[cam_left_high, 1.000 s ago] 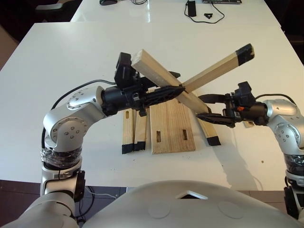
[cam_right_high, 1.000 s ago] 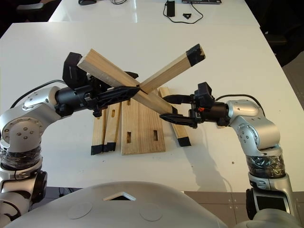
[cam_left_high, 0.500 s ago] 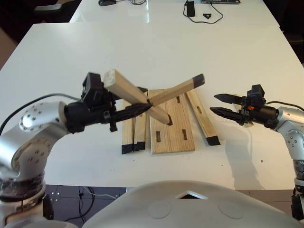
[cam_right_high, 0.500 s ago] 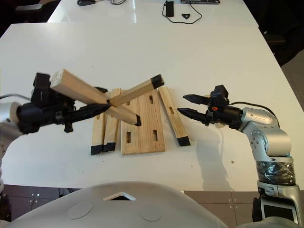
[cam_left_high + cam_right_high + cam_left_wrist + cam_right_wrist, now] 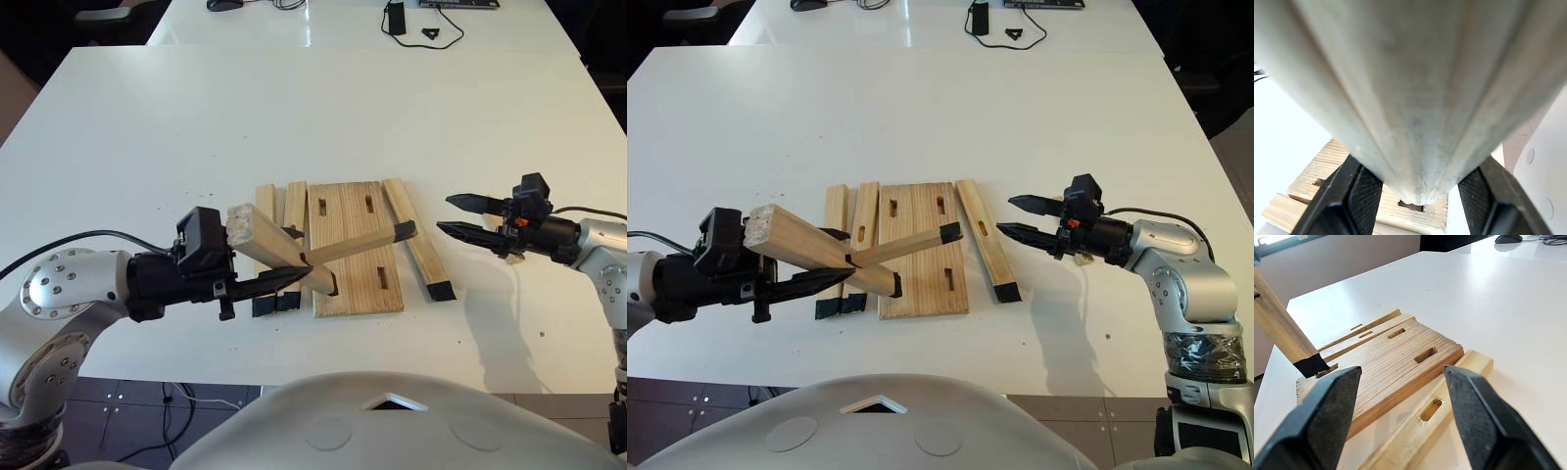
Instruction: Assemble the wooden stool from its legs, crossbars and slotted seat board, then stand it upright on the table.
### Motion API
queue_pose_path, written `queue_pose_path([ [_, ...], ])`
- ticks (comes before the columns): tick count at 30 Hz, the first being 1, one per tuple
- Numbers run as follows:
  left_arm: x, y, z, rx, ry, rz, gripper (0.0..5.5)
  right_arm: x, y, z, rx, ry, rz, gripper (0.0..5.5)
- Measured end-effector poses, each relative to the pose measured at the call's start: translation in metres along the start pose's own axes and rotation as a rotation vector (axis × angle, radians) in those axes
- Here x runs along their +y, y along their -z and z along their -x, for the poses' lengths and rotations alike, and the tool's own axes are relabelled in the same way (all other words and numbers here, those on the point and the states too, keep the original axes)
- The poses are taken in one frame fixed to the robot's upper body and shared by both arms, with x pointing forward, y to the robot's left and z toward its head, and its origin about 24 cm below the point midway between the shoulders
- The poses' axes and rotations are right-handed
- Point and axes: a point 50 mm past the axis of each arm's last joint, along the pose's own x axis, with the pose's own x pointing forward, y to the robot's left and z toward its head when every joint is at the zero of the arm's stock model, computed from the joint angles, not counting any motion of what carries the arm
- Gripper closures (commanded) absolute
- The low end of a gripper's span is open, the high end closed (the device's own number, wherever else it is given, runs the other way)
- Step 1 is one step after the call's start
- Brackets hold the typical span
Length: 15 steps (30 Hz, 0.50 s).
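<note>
My left gripper is shut on a thick wooden leg that is joined crosswise to a black-tipped crossbar. It holds the pair tilted over the near left part of the slotted seat board, which lies flat on the table. In the left wrist view the leg sits between my fingers. My right gripper is open and holds nothing, to the right of a loose slotted leg. The right wrist view looks past the fingers onto the board and that leg.
Two more leg pieces lie side by side along the board's left edge, partly under the held pair. The white table stretches far behind the parts. A second table behind carries a cable and small dark items.
My left arm has pulled the crossed leg and crossbar back toward me and lowered them. My right gripper has drawn away to the right from the leg's lower end and stays open.
</note>
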Motion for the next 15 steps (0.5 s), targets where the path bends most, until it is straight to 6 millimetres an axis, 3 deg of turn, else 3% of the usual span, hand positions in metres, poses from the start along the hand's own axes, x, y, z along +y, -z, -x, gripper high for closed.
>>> queue_pose_path([
  [15,0.011,0.005,-0.001,0.048,0.053,-0.075,3.46,0.003,0.011,-0.007,0.018,0.03,0.018,2.41],
])
